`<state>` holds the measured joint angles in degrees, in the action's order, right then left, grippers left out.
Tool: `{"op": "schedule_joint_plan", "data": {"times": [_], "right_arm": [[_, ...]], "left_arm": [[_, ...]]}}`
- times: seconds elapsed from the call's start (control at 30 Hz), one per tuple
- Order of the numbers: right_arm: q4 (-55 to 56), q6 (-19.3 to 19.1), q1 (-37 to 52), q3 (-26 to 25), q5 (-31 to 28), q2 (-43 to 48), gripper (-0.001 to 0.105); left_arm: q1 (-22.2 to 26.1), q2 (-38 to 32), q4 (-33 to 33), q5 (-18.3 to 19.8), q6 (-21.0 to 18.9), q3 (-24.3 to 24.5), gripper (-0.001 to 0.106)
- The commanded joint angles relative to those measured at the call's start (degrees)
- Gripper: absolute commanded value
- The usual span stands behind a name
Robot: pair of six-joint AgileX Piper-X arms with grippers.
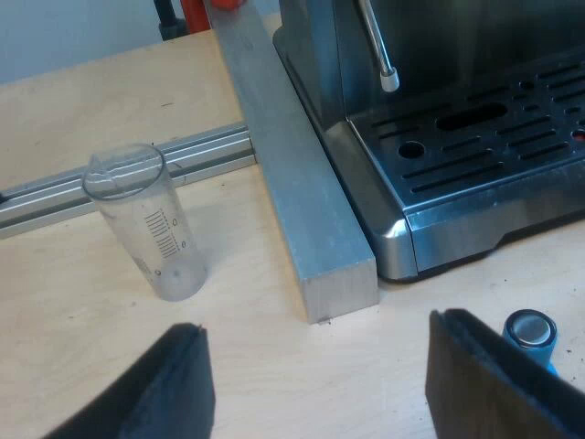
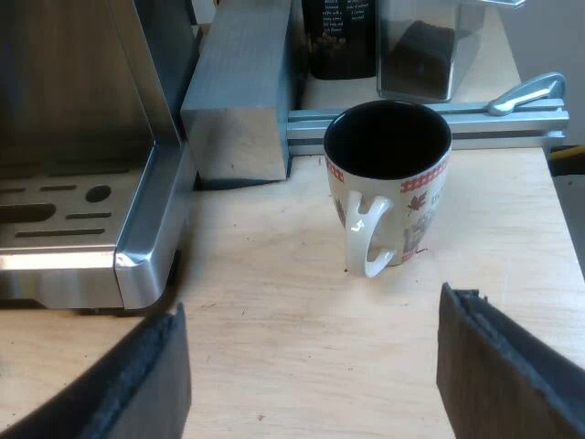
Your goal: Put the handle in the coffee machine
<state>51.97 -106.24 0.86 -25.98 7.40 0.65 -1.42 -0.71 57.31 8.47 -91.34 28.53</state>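
our left gripper (image 1: 315, 352) hangs with its black fingers (image 1: 174, 384) spread wide over bare wooden table (image 1: 73, 302), nothing between them. our right gripper (image 2: 313, 329) is likewise parted over the table, its fingers (image 2: 494, 366) gripping nothing.

ahead of the left gripper stands the espresso machine (image 1: 439, 238), brushed steel, its slotted drip tray (image 1: 494, 137) under a thin steam wand (image 1: 377, 46). the right gripper faces the machine's other corner (image 2: 137, 265).

a clear measuring glass (image 1: 151, 229) stands upright near the left fingers, apparently empty, printed scale showing. a mug (image 2: 411, 210) stands upright before the right gripper, white handle toward us, red check at the rim; its inside is too dark to tell the contents.

a blue handle (image 1: 531, 331) with a metal end sits just beside one left finger, partly hidden by it. an aluminium bar (image 1: 292, 174) runs along the machine's side. a dark container (image 2: 338, 37) beyond the mug is cut off.
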Motion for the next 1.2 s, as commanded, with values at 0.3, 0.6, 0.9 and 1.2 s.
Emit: {"op": "schedule_joint_plan", "data": {"times": [0.3,0.6,0.9,1.2], "right_arm": [[-0.50,1.96,0.12,-0.28,0.31,1.88,0.060],[-0.50,2.05,0.12,-0.28,0.31,1.88,0.060],[-0.50,2.05,0.12,-0.28,0.31,1.88,0.060],[0.11,2.05,0.12,-1.09,1.69,1.88,0.060]], "left_arm": [[0.03,-7.65,-0.55,0.31,-0.03,0.20,0.053],[0.03,-7.65,-0.55,0.31,-0.03,0.20,0.053],[0.03,-7.65,-0.55,0.31,-0.03,0.20,0.056],[0.03,-7.37,-0.55,1.97,0.33,0.42,0.062]]}}
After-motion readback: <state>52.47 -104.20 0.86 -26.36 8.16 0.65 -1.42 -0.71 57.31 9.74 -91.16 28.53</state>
